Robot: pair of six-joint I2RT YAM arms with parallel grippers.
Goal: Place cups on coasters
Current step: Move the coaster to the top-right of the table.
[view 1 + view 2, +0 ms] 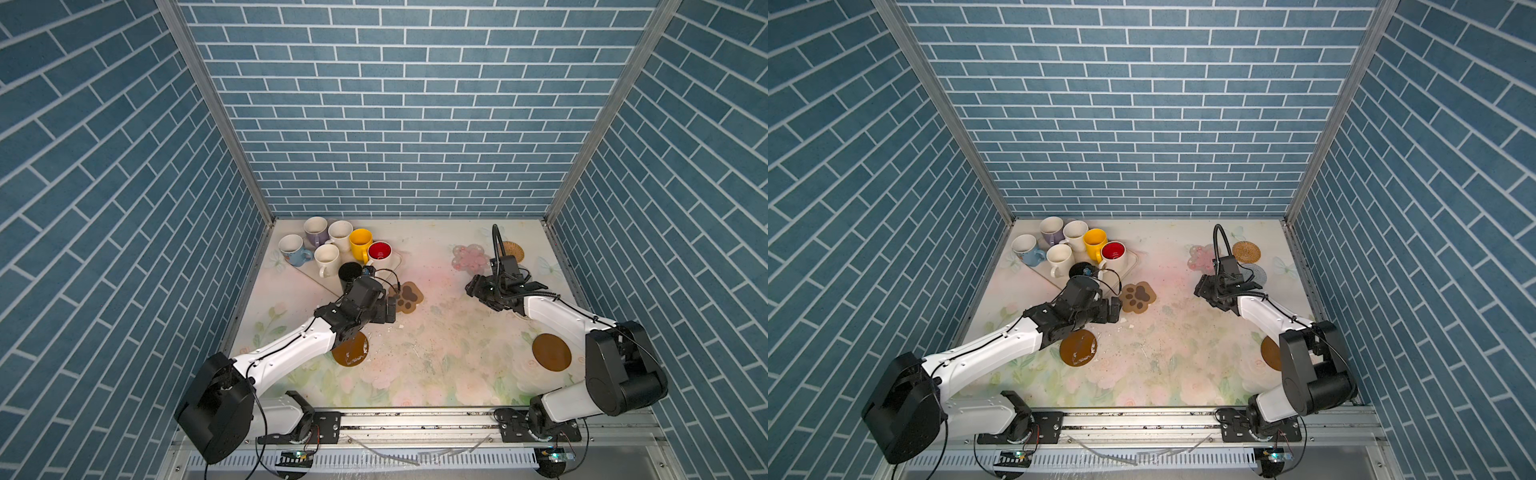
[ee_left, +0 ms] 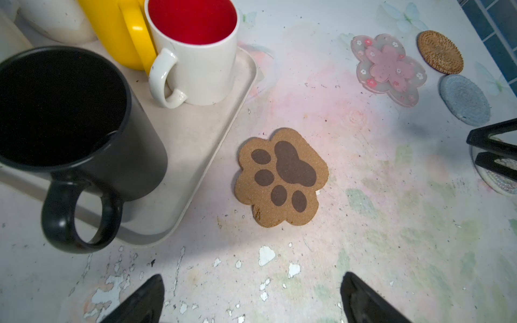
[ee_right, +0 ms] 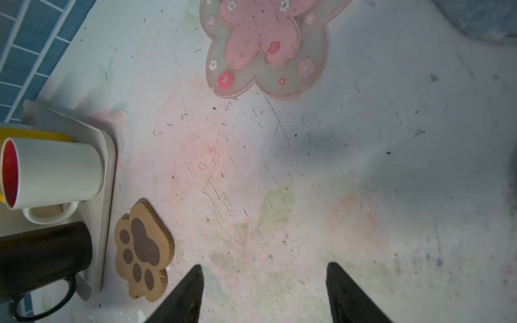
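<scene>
Seven cups (image 1: 327,254) stood upright, grouped at the cream tray (image 2: 195,156) in the counter's (image 1: 436,332) far left corner, none on a coaster. We saw the left gripper (image 2: 253,282) wide open and empty, near the paw-print coaster (image 2: 281,176), which lay just beside the tray and the black mug (image 2: 70,112). The right gripper (image 3: 264,268), jaws parted and empty, hovered over bare counter near the pink flower coaster (image 3: 265,47).
</scene>
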